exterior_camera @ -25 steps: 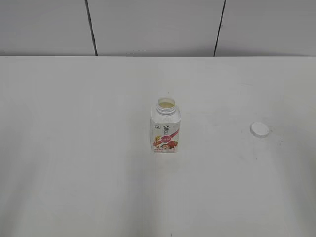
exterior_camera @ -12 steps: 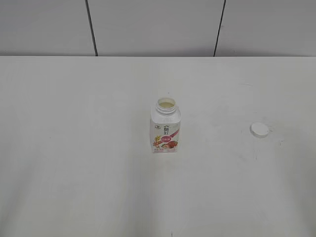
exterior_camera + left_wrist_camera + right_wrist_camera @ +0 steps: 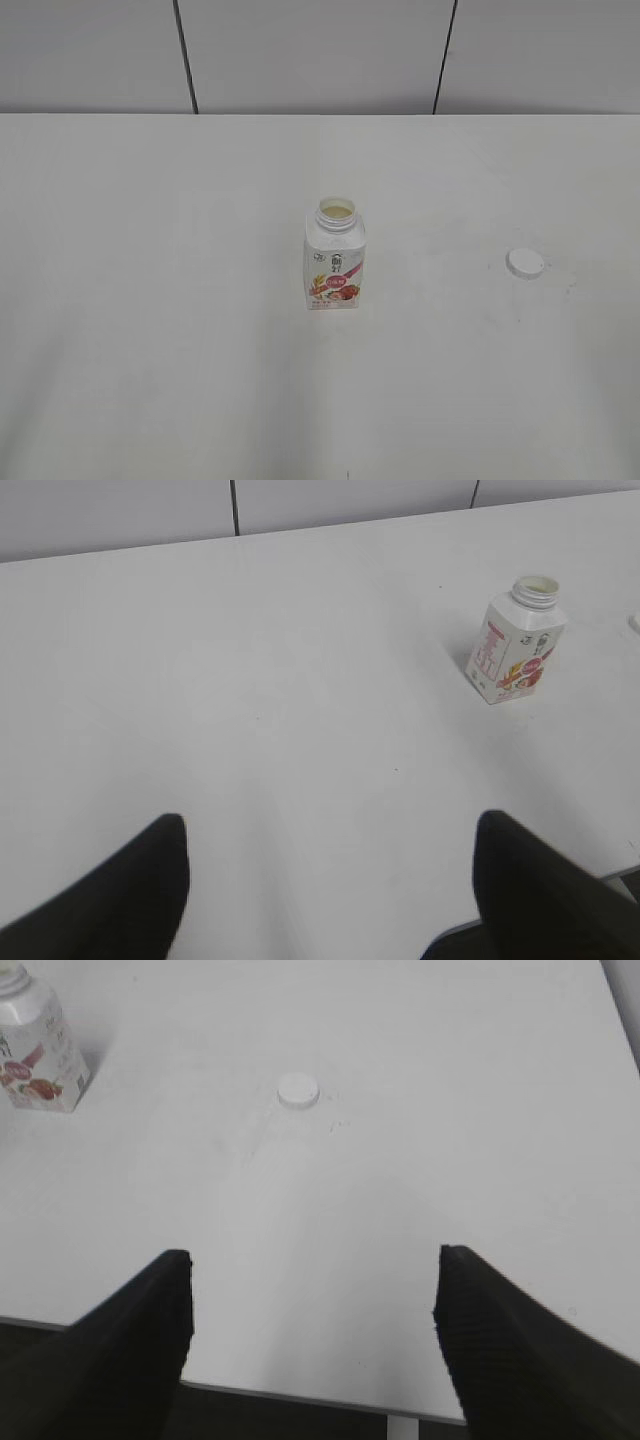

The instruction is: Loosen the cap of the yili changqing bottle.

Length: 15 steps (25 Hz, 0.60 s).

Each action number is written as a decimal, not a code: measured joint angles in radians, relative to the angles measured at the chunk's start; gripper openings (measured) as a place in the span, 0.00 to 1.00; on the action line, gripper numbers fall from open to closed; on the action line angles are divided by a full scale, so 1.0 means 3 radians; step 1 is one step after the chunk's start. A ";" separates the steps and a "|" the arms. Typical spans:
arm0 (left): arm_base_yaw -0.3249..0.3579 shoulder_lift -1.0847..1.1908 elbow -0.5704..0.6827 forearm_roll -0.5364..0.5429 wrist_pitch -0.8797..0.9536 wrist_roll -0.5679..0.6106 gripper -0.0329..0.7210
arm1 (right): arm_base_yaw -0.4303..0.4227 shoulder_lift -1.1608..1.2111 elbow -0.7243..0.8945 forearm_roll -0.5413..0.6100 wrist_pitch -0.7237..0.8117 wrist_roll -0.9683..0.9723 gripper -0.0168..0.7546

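Note:
The yili changqing bottle (image 3: 335,257) stands upright in the middle of the white table, its neck open with pale liquid showing. It also shows in the left wrist view (image 3: 515,640) and at the top left of the right wrist view (image 3: 35,1055). The white cap (image 3: 525,263) lies flat on the table to the bottle's right, apart from it, and shows in the right wrist view (image 3: 298,1090). My left gripper (image 3: 330,830) is open and empty, near the table's front left. My right gripper (image 3: 312,1265) is open and empty over the table's front edge. Neither gripper shows in the exterior view.
The white table (image 3: 150,300) runs back to a grey panelled wall (image 3: 300,50). The table's front edge (image 3: 300,1395) shows below my right gripper.

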 joint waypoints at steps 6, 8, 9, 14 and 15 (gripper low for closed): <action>0.0000 -0.0001 0.0000 0.0003 -0.0001 0.0000 0.75 | 0.0000 -0.0036 0.0000 -0.0066 -0.0006 0.0073 0.79; 0.0000 -0.0001 0.0000 0.0000 -0.0001 0.0000 0.75 | 0.0000 -0.0036 0.0000 -0.0080 -0.0013 0.0073 0.79; 0.0000 -0.0001 0.0000 0.0000 -0.0001 0.0000 0.75 | 0.0000 -0.0036 0.0000 -0.0080 -0.0013 0.0076 0.79; 0.0024 -0.0001 0.0000 0.0000 -0.0001 0.0000 0.75 | 0.0000 -0.0036 0.0000 -0.0080 -0.0013 0.0086 0.78; 0.0062 -0.0001 0.0000 0.0000 -0.0001 0.0000 0.75 | 0.0000 -0.0036 0.0000 -0.0080 -0.0013 0.0086 0.78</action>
